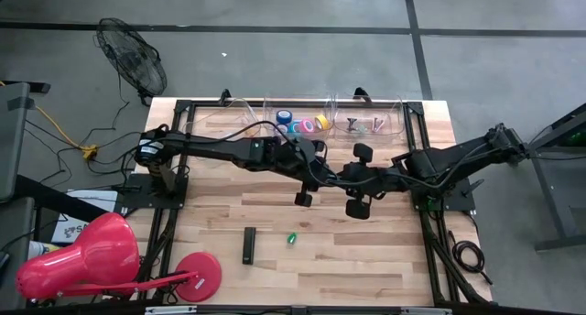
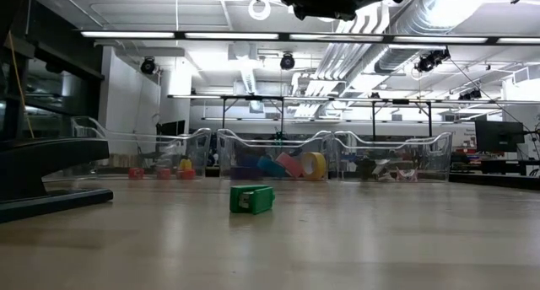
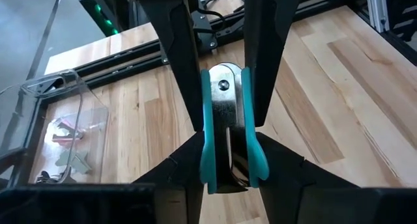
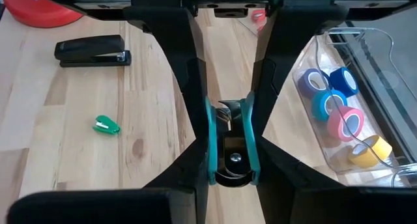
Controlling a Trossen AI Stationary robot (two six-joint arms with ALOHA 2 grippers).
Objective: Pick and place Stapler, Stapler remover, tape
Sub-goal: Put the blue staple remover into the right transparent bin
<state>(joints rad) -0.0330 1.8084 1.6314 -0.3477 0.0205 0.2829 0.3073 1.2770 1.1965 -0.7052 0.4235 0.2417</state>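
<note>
above the wooden desk (image 1: 366, 251), a small, stiff black and silver metal staple remover (image 3: 227, 129) is gripped by both left pincer (image 3: 225, 120) and right pincer (image 4: 231, 142), handles pinched.

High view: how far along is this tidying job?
Done: the tape rolls lie in a clear bin. In hand: the left gripper and right gripper both pinch one black and silver stapler remover, apparently a handover. Left: the black stapler and a green stapler lie on the table.
</note>
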